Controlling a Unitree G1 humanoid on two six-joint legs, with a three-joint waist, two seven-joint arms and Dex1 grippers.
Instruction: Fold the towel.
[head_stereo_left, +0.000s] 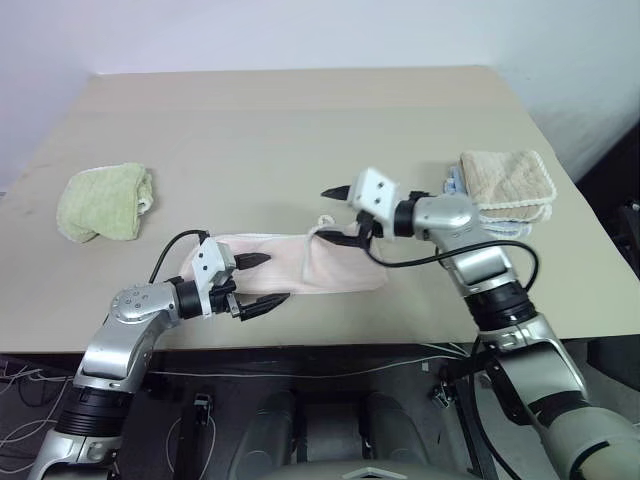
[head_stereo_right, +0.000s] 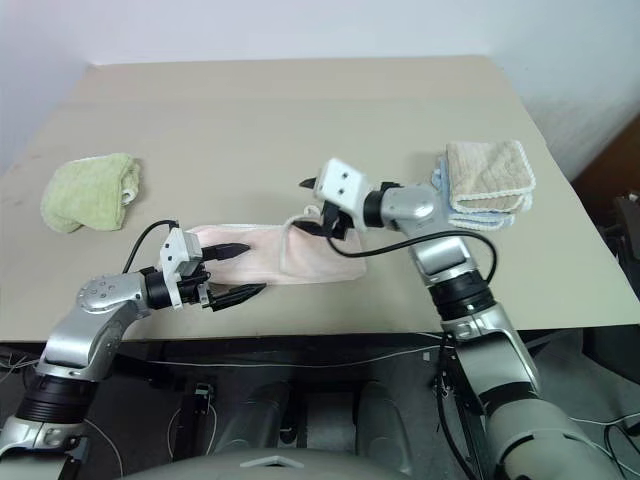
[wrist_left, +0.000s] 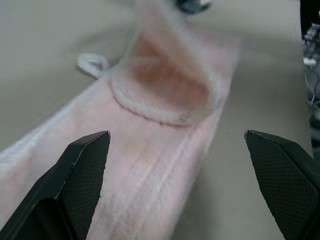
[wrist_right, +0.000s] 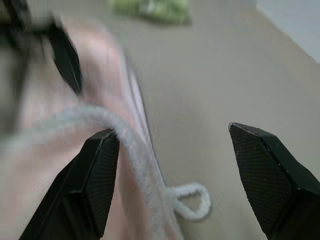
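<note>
Pink terry towel (head_stereo_left: 300, 263) is seen folded into a long band on the table (head_stereo_left: 300, 120), its right end raised and untidy, with both the left gripper (head_stereo_left: 262, 279) and right gripper (head_stereo_left: 343, 213) spread wide and nothing grasped, so a further fold is judged outstanding.

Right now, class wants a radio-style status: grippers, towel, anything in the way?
Left gripper open, empty, at the pink towel's left end. Right gripper open, empty, above its right end. Towel in a long strip. Green towel and towel stack well aside.
</note>
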